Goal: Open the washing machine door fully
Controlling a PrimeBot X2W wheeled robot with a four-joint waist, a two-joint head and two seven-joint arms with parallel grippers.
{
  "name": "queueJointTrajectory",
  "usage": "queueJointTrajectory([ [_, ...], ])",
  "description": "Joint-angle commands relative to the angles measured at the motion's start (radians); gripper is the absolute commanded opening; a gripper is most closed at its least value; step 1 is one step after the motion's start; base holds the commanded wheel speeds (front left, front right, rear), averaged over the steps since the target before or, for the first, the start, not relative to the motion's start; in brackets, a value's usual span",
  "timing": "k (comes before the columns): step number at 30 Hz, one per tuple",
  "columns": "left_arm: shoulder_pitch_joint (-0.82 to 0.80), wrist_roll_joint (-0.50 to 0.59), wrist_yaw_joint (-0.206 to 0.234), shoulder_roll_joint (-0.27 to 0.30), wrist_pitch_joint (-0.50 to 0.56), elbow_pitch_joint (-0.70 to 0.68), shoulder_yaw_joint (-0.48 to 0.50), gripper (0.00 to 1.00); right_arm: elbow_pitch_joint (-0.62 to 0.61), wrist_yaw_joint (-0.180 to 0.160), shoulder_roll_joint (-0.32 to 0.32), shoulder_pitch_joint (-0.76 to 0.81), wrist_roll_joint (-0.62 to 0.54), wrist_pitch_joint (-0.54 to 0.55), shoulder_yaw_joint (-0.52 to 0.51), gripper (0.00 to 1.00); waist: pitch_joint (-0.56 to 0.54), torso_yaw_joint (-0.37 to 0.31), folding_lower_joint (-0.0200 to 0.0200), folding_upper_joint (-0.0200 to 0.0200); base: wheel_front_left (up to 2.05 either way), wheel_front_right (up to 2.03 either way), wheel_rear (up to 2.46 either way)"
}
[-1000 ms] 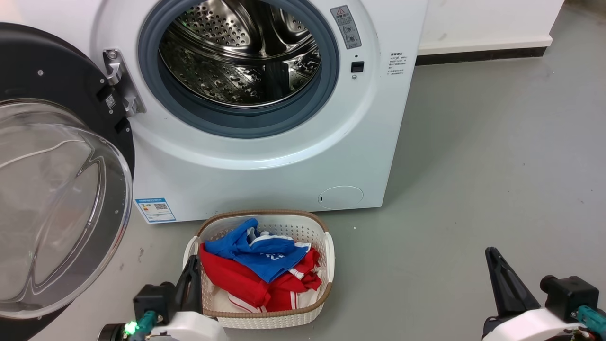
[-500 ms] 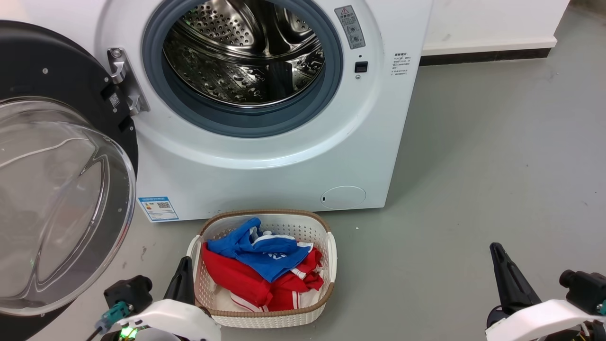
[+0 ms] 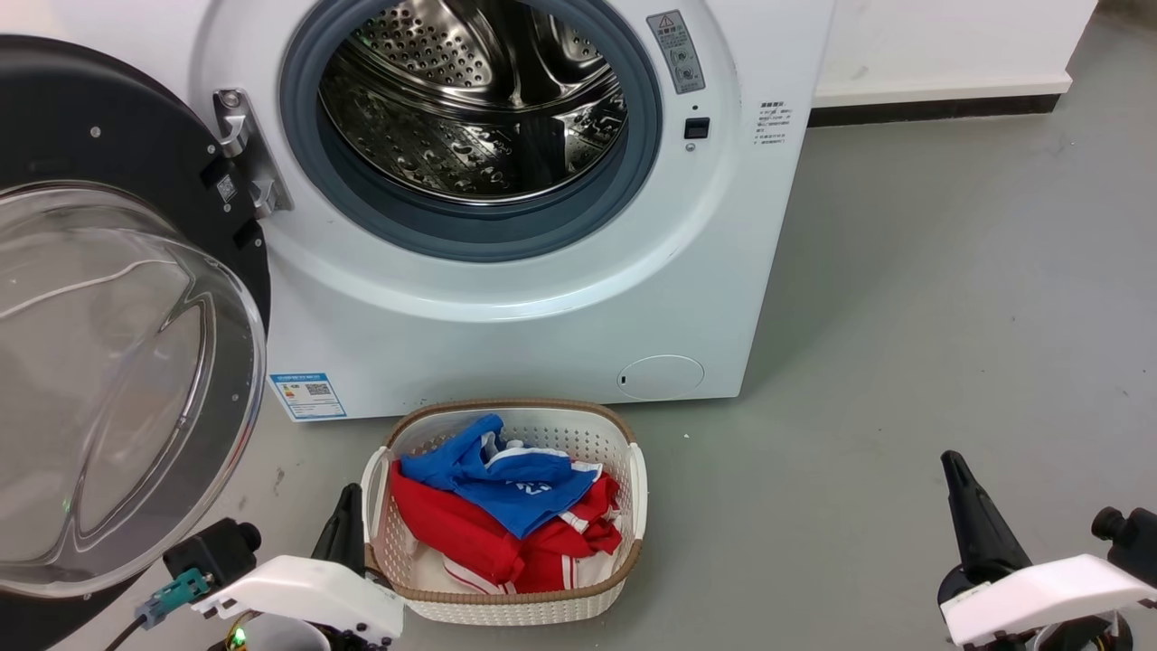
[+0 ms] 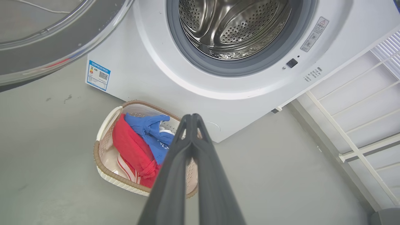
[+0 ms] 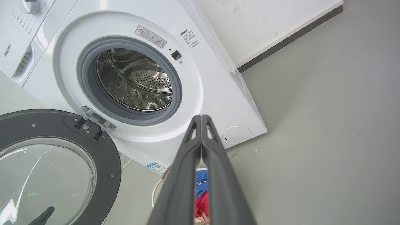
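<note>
Door (image 3: 117, 362): swung wide on hinge (image 3: 244, 149) at machine (image 3: 542, 298) front's left edge.
Handling: likely heavy, stiff, glossy; push black rim (image 3: 90, 108), not glass (image 3: 99, 434).
Left gripper (image 4: 191, 118), right gripper (image 5: 201, 118): fingers together, empty.

Washing machine door (image 3: 117, 362) — black rim, clear bulging glass, swung wide left, seemingly fully open

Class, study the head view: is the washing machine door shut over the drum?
No, the washing machine door hangs swung out to the left on its hinge, leaving the steel drum uncovered.
</note>
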Motion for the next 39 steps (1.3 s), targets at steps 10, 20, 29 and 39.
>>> queueJointTrajectory([
  [10, -0.034, -0.135, -0.051, -0.021, 0.036, -0.006, 0.062, 0.00, 0.012, 0.000, 0.004, -0.044, 0.165, 0.021, -0.014, 0.00, 0.000, 0.006, 0.0000, -0.0001, 0.00, 0.00, 0.00],
  [20, -0.039, -0.236, -0.089, -0.042, 0.067, -0.002, 0.105, 0.00, 0.030, 0.000, 0.009, -0.062, 0.291, 0.038, -0.023, 0.00, 0.000, 0.012, 0.0000, -0.0001, 0.00, 0.00, 0.00],
  [29, -0.043, -0.311, -0.118, -0.058, 0.089, 0.002, 0.138, 0.00, 0.044, 0.000, 0.014, -0.075, 0.381, 0.050, -0.031, 0.00, 0.000, 0.017, 0.0000, -0.0001, 0.00, 0.00, 0.00],
  [39, -0.048, -0.395, -0.150, -0.077, 0.115, 0.006, 0.175, 0.00, 0.060, 0.000, 0.018, -0.087, 0.487, 0.065, -0.040, 0.00, 0.000, 0.023, 0.0000, -0.0001, 0.00, 0.00, 0.00],
])
